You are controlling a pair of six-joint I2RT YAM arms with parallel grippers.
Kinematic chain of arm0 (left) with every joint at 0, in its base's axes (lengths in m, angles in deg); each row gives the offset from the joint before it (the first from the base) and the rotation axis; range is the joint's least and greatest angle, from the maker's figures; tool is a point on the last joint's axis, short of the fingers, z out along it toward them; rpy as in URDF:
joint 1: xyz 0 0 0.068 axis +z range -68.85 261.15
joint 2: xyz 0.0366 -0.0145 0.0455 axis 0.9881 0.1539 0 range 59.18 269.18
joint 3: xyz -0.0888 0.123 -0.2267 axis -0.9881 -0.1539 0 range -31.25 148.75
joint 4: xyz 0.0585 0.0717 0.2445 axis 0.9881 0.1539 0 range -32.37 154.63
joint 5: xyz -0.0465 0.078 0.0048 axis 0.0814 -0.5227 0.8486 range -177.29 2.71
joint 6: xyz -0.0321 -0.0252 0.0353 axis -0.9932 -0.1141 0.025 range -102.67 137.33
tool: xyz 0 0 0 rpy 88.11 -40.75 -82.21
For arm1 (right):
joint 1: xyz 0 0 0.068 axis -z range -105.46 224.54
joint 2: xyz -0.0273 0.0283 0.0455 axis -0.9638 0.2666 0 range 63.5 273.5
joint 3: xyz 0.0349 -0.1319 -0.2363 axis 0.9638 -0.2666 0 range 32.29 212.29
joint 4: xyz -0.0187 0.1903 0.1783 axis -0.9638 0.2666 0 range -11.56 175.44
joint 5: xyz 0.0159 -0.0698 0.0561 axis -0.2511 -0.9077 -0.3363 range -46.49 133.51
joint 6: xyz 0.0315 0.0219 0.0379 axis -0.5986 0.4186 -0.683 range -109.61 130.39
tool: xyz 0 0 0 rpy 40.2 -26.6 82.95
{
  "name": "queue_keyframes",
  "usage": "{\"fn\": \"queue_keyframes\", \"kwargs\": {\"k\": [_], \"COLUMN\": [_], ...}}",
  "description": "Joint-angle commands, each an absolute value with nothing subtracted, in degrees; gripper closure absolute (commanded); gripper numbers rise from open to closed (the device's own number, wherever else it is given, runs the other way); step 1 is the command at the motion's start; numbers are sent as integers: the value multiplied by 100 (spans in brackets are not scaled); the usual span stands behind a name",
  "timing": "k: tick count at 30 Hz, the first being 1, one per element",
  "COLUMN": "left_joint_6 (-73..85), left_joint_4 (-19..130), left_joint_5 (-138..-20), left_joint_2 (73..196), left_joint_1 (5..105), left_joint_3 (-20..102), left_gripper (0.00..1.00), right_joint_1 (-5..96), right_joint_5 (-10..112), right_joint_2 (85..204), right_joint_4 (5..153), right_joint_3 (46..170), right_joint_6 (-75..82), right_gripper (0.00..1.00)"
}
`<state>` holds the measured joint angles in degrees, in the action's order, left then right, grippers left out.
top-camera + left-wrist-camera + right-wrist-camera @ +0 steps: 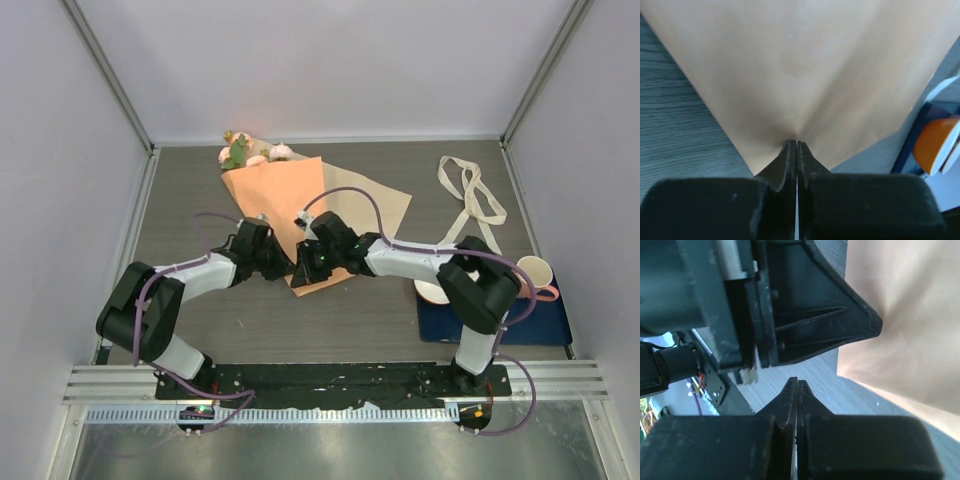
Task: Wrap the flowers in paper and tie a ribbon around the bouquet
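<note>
The paper [275, 195] lies folded over the flowers [248, 152], orange face up, with a tan flap [372, 200] spread out to the right. Pink blooms and leaves stick out at its far end. My left gripper [286, 262] sits at the paper's near end. In the left wrist view it [796, 143] is shut on the paper [805, 65], which puckers at the tips. My right gripper [304, 270] is close beside it. The right wrist view shows it [797, 381] shut on nothing above the table, just short of the paper's edge [900, 315]. The ribbon [470, 195] lies loose at the far right.
A dark blue mat [495, 322] at the near right carries a white bowl [432, 292] and a pink-and-cream cup [538, 275]. An orange cup [935, 147] shows at the right of the left wrist view. White walls with metal posts enclose the table.
</note>
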<state>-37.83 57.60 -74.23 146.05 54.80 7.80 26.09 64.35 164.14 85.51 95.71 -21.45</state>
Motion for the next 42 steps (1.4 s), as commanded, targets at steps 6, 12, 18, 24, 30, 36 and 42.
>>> {"fn": "queue_keyframes", "kwargs": {"k": [6, 12, 18, 24, 30, 36, 42], "left_joint_6": [-4024, -3998, -4007, -3945, -3866, -3761, -3524], "left_joint_4": [5816, 5851, 5921, 6009, 6106, 6308, 6326], "left_joint_5": [-7964, -8044, -8026, -8087, -8123, -8228, -7930], "left_joint_2": [14980, 14980, 15138, 15235, 15287, 15252, 15173], "left_joint_1": [5478, 5478, 5478, 5478, 5478, 5487, 5487], "left_joint_3": [672, 628, 663, 698, 777, 892, 1059], "left_gripper": [100, 100, 100, 100, 100, 100, 100], "right_joint_1": [2655, 2672, 2673, 2672, 2620, 2532, 2846], "right_joint_5": [6646, 6382, 6390, 6162, 6101, 6215, 6223], "right_joint_2": [17353, 17433, 17503, 17362, 17328, 16766, 15738], "right_joint_4": [7510, 7370, 7106, 7140, 7554, 7800, 8388], "right_joint_3": [9742, 9251, 8741, 8231, 8142, 7888, 7992], "right_joint_6": [-2292, -2327, -2476, -2424, -2196, -2275, -2257], "right_gripper": [100, 100, 100, 100, 100, 100, 100]}}
